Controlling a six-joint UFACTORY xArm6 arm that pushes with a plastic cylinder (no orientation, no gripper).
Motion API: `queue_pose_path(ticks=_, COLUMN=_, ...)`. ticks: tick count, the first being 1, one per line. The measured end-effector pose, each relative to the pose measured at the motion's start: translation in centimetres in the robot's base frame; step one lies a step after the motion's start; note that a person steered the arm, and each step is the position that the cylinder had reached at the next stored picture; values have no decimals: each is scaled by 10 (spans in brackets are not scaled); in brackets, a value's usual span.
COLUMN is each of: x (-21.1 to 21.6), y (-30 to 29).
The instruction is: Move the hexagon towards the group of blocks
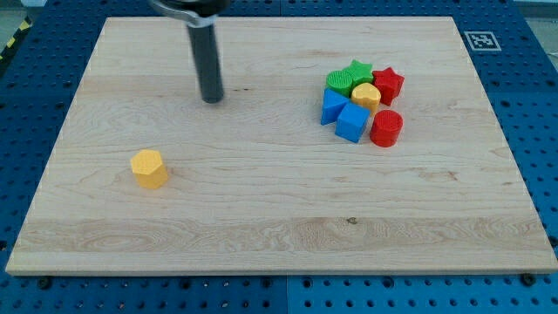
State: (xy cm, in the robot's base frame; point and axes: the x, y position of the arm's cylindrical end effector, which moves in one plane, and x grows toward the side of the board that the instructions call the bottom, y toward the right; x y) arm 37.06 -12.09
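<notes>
A yellow hexagon block [149, 168] lies alone at the view's left on the wooden board [261, 218]. My tip [212, 99] rests on the board above and to the right of the hexagon, well apart from it. A tight group of blocks sits at the view's upper right: a green star [357, 71], a green rounded block [339, 83], a red star [389, 84], a yellow block [365, 96], a blue block [331, 105], a blue cube [352, 122] and a red cylinder [386, 128]. The tip is left of the group.
The board lies on a blue perforated table [532, 105]. A black-and-white marker tag [481, 40] sits off the board's upper right corner.
</notes>
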Motion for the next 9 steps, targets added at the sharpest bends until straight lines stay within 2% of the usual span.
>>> queue_pose_path(ticks=2, x=15, y=-65)
queue_pose_path(ticks=3, x=60, y=-84)
queue_pose_path(ticks=4, x=77, y=-97)
queue_pose_path(ticks=6, x=82, y=-125)
queue_pose_path(ticks=7, x=108, y=-126)
queue_pose_path(ticks=9, x=117, y=-121)
